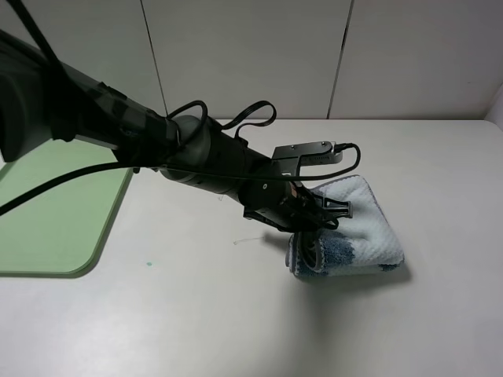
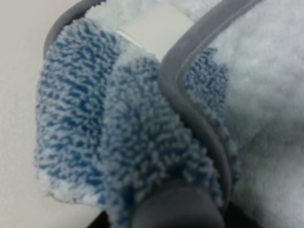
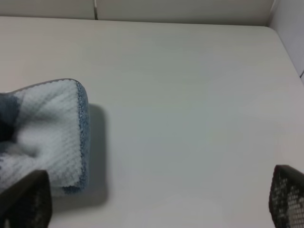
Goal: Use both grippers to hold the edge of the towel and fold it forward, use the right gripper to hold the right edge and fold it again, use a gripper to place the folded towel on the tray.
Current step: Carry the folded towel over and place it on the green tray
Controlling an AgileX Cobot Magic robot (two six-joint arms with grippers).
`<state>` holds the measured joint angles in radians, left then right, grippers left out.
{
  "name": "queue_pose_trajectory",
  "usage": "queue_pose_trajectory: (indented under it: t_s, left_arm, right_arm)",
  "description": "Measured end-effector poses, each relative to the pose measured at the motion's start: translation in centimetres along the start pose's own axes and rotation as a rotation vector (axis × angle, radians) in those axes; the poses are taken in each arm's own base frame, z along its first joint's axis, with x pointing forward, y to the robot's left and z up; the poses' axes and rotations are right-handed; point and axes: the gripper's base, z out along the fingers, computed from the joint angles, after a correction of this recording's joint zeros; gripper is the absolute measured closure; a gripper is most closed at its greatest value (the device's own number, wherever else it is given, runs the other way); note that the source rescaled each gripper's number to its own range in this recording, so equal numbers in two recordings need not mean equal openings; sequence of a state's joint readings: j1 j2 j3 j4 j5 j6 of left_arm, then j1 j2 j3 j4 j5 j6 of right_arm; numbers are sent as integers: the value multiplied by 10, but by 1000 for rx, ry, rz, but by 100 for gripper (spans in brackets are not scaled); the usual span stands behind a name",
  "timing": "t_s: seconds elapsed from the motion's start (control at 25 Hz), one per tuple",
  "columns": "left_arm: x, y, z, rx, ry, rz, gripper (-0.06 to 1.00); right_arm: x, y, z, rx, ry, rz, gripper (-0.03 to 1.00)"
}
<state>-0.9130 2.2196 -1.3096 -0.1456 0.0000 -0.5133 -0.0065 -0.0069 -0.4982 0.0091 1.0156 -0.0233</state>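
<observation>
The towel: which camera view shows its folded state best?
Exterior high shows it best: the whole folded towel lies on the table, with the left gripper at its left end, apart from the tray. The left wrist view shows only blurred close-up pile and grey hem; the right wrist view catches one end.

The towel [image 1: 357, 236] is shaggy looped terry cloth with a smooth grey woven hem [image 2: 190, 104]. The tray [image 1: 55, 212] looks like smooth matt green plastic. The tabletop [image 1: 196, 314] is smooth and matt.

Thick black arm [image 1: 157, 137], looping cables [image 1: 236, 118]
</observation>
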Motion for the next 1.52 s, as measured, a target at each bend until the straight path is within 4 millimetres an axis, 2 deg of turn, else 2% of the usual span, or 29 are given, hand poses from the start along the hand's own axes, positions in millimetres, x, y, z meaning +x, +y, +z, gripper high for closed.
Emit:
queue_pose_trajectory:
  t_s: [0.36,0.68,1.52]
  left_arm:
    - [1,0,-2,-9,18,-2,79]
    - [-12,3,-29,-54,69,29,79]
    - [-48,28,-92,-178,101,135,79]
  right_arm:
    - [0,0,0,0,0,0,-3]
    - [0,0,0,0,0,0,-3]
    - [0,0,0,-1,0,1,-3]
